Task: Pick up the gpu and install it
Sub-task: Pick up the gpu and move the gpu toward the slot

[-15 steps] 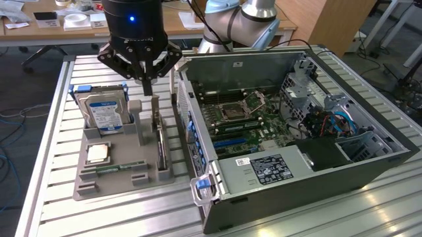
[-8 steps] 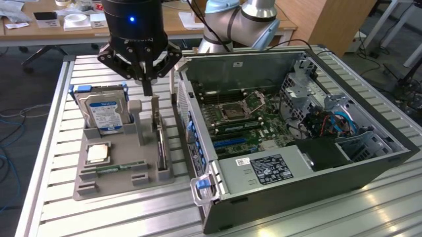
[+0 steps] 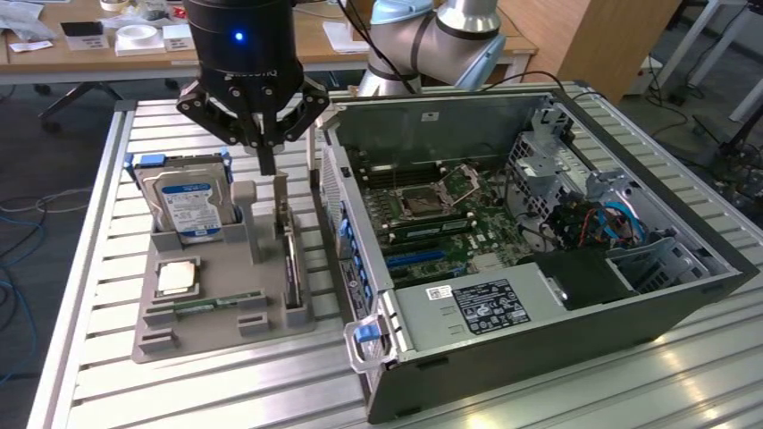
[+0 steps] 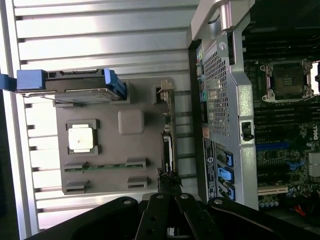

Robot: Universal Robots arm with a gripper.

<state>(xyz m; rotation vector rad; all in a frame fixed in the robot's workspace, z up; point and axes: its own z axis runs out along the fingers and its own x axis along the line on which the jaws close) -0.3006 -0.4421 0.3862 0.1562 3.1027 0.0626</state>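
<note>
Gpu (image 3: 291, 268) stands on edge in the grey tray (image 3: 221, 338), on the side nearest the computer case. From the exterior view's left: a hard drive (image 3: 185, 201) upright in the tray, then the gripper (image 3: 264, 165), clenched, its tips up in the air above the card, then the open computer case (image 3: 537, 357).

gpu (image 3: 292, 268) edge-on, faces apparently unseen
</note>
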